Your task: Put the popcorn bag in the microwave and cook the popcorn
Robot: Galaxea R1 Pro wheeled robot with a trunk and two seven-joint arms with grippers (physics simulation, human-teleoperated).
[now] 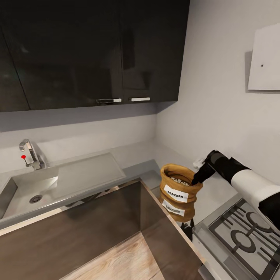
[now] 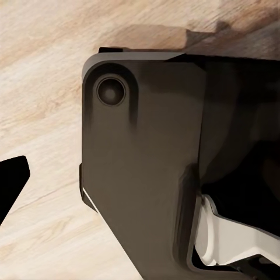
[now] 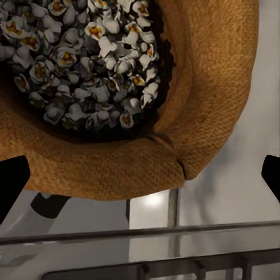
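The kitchen corner is looked down on from above by the head view, over the grey glossy countertop [image 1: 134,168]. The tan cloth popcorn bag [image 1: 179,187], seen there from afar, is shared with the right wrist view, where its rolled rim [image 3: 134,169] is viewed closely from above. The left wrist view is aimed down, near the light wood plank floor [image 2: 41,87].

The popcorn bag's [image 1: 180,188] label was too blurry to read in the head view, and the right wrist view cut off most of its rim. The right gripper's [image 1: 197,178] jaws showed at that view's left and right edges, so their wide spread was clear.
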